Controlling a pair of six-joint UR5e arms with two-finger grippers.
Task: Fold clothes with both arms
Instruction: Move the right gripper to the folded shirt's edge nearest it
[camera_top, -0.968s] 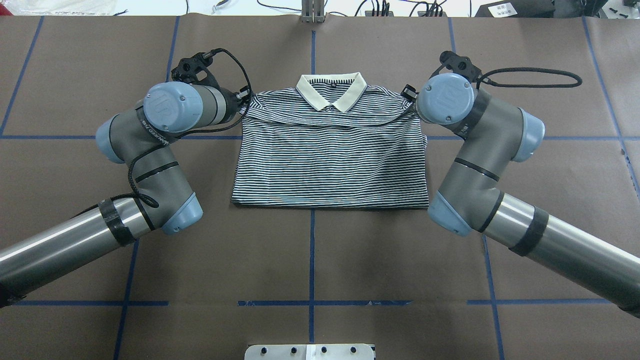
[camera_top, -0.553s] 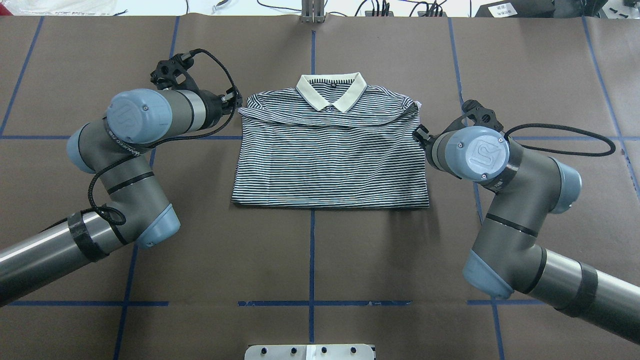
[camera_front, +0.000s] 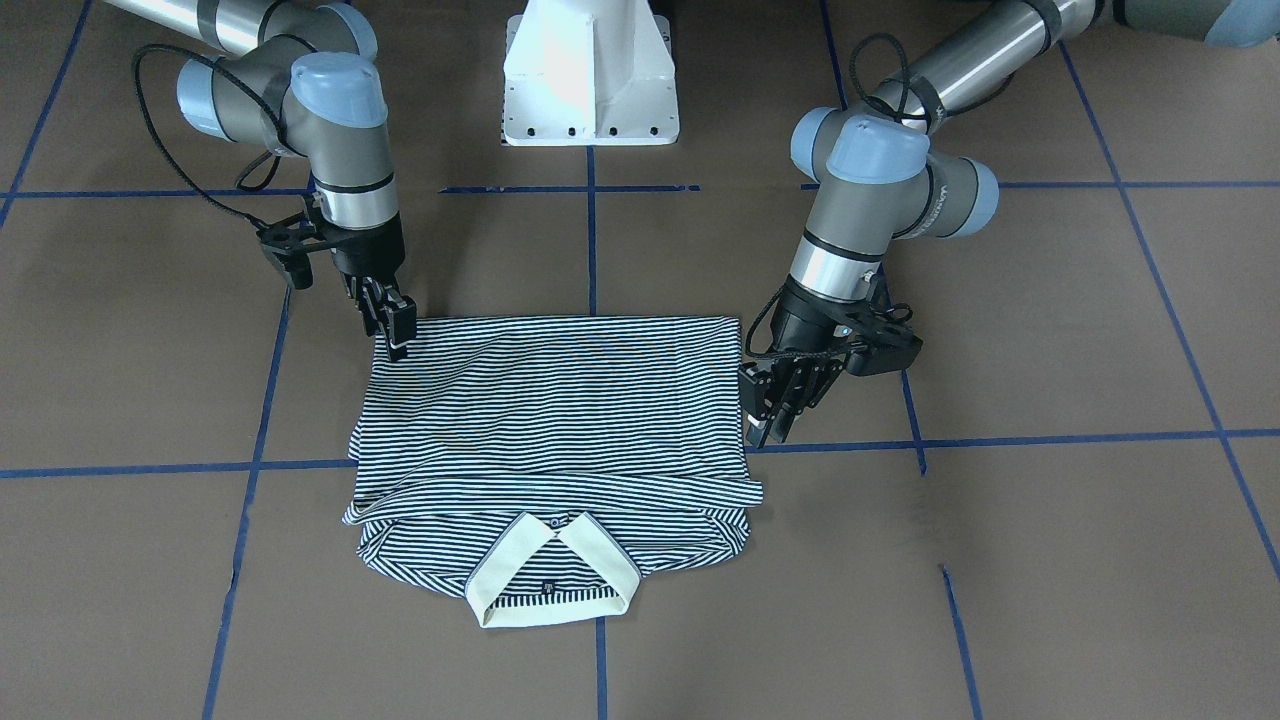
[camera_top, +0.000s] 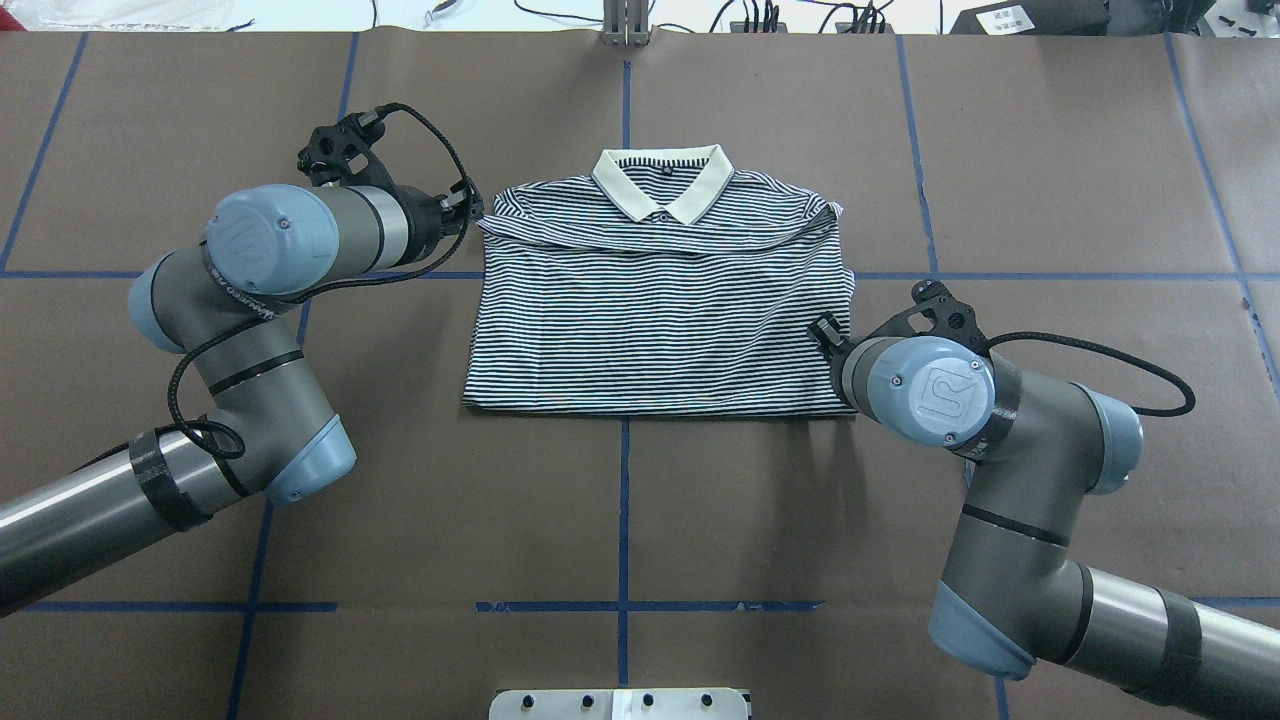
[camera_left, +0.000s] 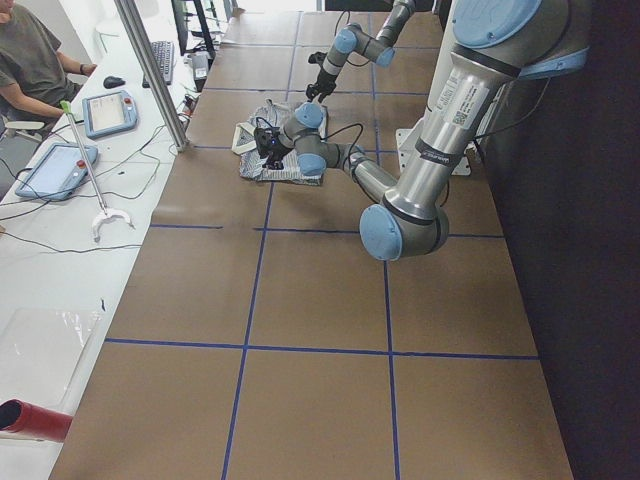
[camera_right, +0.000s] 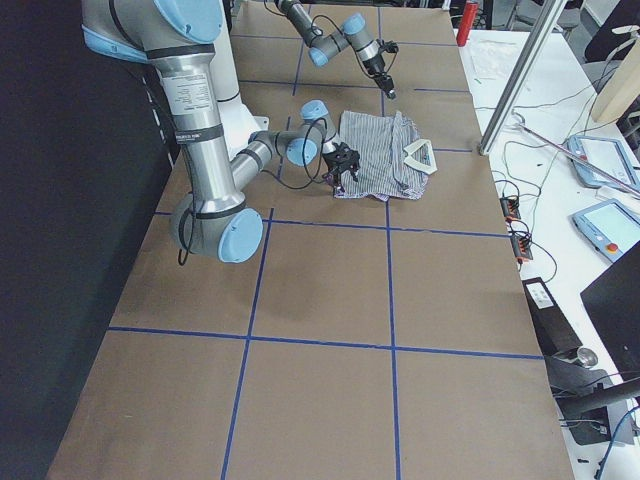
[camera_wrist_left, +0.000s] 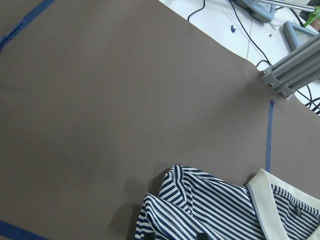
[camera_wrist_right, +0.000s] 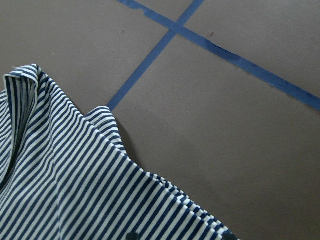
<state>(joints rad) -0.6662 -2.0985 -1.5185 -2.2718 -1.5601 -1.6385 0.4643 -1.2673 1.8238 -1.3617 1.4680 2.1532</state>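
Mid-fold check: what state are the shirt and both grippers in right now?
polo shirt: folded into a rectangle, lying flat on the table, collar on top at the far end, held by neither gripper.
left gripper: open, empty, beside the shirt's side edge.
right gripper: open, empty, at the shirt's near corner; I cannot tell whether it touches the cloth.

Overhead and front cameras opposed, shirt (camera_top: 660, 320) in both; wrist cameras close (side ones apparently far)
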